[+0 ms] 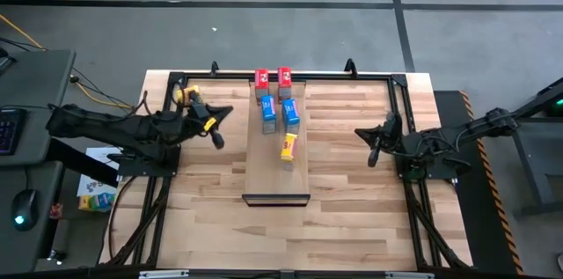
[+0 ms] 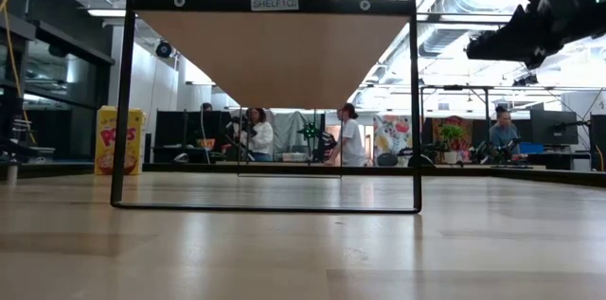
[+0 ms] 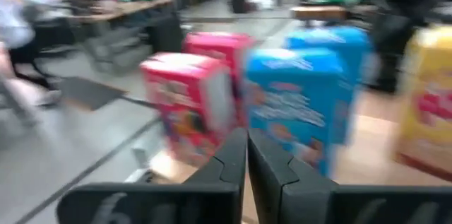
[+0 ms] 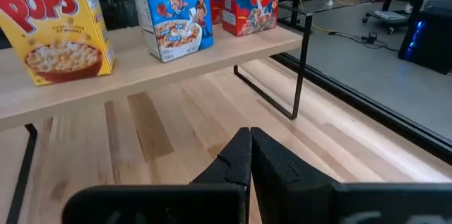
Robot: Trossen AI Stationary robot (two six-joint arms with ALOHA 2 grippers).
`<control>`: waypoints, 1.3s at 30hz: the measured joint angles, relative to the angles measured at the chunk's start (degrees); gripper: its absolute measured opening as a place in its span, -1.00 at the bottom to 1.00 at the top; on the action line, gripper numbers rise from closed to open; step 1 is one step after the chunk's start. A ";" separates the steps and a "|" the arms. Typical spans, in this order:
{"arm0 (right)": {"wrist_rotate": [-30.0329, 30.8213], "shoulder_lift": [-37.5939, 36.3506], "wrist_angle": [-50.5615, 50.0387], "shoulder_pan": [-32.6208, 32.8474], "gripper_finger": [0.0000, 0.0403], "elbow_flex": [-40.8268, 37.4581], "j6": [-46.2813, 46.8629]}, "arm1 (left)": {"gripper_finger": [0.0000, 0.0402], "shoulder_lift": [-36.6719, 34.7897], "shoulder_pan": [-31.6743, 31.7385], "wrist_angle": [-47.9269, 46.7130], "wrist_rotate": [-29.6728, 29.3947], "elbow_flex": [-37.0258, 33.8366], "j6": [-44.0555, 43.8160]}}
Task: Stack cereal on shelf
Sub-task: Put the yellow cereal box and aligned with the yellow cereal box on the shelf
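Clearly, five cereal boxes stand on the shelf (image 1: 277,169): two red boxes (image 1: 272,77) at its far end, two blue boxes (image 1: 279,111) just nearer, and one yellow box (image 1: 288,148) past those, toward the shelf's dark lip (image 1: 276,198). I think the sixth, another yellow box (image 1: 182,96), is off the shelf, on the table (image 1: 352,217) well to its left side beside my left gripper (image 1: 214,124), though the arm partly covers it.

These boxes look like light, thin cardboard, stiff enough to pinch but easy to dent or tip, so I would take one across its narrow sides, low and gently.

My left gripper is closed and empty, hovering left of the shelf. My right gripper (image 1: 374,151) is likewise closed on nothing, waiting right of the shelf.

From the right wrist view I can read the box fronts and see the shelf raised on a thin dark frame, which the high view flattens. Only the high view shows the whole row.
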 joint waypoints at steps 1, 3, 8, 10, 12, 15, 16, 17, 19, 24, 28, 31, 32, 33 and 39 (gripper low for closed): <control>0.00 0.00 0.03 0.00 -1.00 -0.19 0.00 | -0.93 -0.11 0.15 -0.55 -2.19 0.75 0.44; -0.02 0.00 -0.44 0.00 -1.00 -0.31 0.22 | -0.86 -0.21 0.98 -2.91 -5.54 2.44 2.03; -0.17 0.02 -0.52 0.00 -1.00 -0.31 0.53 | -0.56 0.55 5.98 -15.71 -6.90 8.60 0.54; -0.18 0.02 -0.52 0.00 -1.00 -0.31 0.45 | -0.41 1.32 9.50 -24.06 -6.68 11.15 -1.72; -0.17 0.04 -0.53 0.00 -1.00 -0.31 0.40 | -0.24 2.56 14.14 -31.64 -4.75 13.82 -3.91; -0.17 0.04 -0.57 0.00 -1.00 -0.31 -0.02 | 0.02 4.41 22.65 -41.56 -0.95 17.10 -7.01; -0.17 0.04 -0.57 0.00 -1.00 -0.31 -0.01 | 0.10 5.18 25.64 -43.84 0.74 17.92 -7.70; -0.17 0.04 -0.57 0.00 -1.00 -0.31 -0.02 | 0.18 5.97 28.70 -45.67 2.33 18.50 -7.94; -0.17 0.04 -0.57 0.00 -1.00 -0.31 0.00 | 0.32 7.60 34.90 -48.20 5.58 19.31 -7.76; -0.15 0.04 -0.57 0.00 -1.00 -0.31 0.00 | 0.54 12.90 49.57 -50.81 15.44 19.80 -3.39; -0.17 0.04 -0.59 0.00 -1.00 -0.31 0.00 | 0.58 18.63 58.58 -51.64 24.34 19.83 1.02; -0.15 0.04 -0.61 0.00 -1.00 -0.31 0.00 | 0.58 21.45 59.66 -54.86 25.37 22.08 1.48; -0.15 0.04 -0.70 0.00 -1.00 -0.31 -0.01 | 0.58 22.16 59.20 -54.77 25.87 22.92 1.39; -0.15 0.07 -0.90 0.00 -1.00 -0.31 -0.01 | 0.58 23.00 58.93 -55.04 26.21 23.48 1.19; -0.11 0.07 -1.23 0.00 -1.00 -0.31 1.03 | 0.58 26.27 58.76 -57.75 23.82 24.86 -0.30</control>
